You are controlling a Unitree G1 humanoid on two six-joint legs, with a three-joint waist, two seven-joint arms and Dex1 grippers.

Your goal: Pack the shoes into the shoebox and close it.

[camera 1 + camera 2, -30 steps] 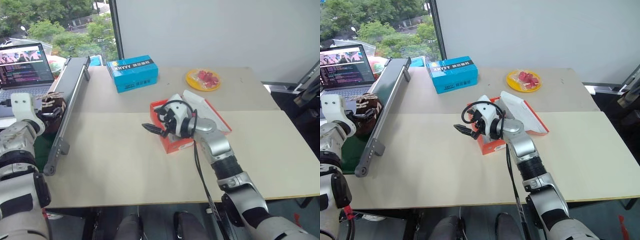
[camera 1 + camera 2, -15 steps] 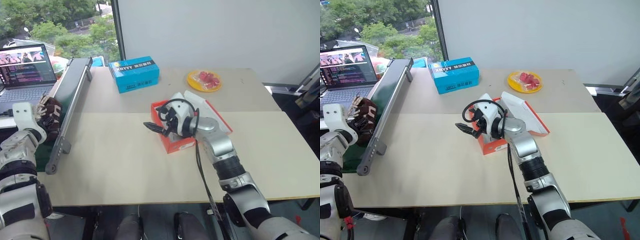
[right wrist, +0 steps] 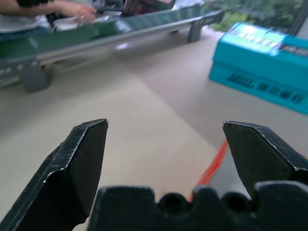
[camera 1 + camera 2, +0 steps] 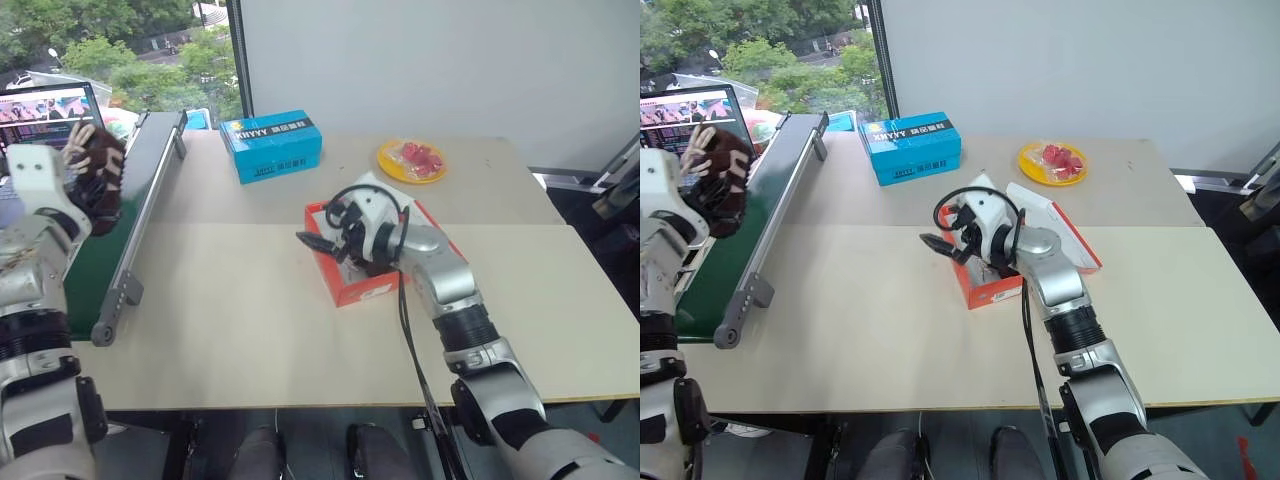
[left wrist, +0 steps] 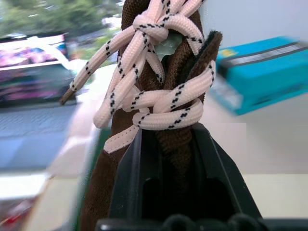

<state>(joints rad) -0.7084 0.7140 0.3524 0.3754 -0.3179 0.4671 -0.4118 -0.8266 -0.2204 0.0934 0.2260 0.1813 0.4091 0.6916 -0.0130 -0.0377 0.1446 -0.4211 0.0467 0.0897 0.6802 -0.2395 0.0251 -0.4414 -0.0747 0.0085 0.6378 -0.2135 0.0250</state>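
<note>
Left claw (image 5: 166, 144) up w/ a shoe (image 5: 163, 86) – clamped tight on it!
Shoe's held in the air over the green conveyor (image 4: 140, 190), laces dangling. Right claw (image 3: 168, 159) spread wide, nothing in it – hovering at the near-left edge of the red shoebox (image 4: 350, 285) mid-counter (image 4: 250, 330). Blue box (image 4: 270, 145) behind.

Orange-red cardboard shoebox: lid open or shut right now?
Open. The orange-red cardboard shoebox shows its white-lined lid swung back to the far side, behind the right hand.
</note>
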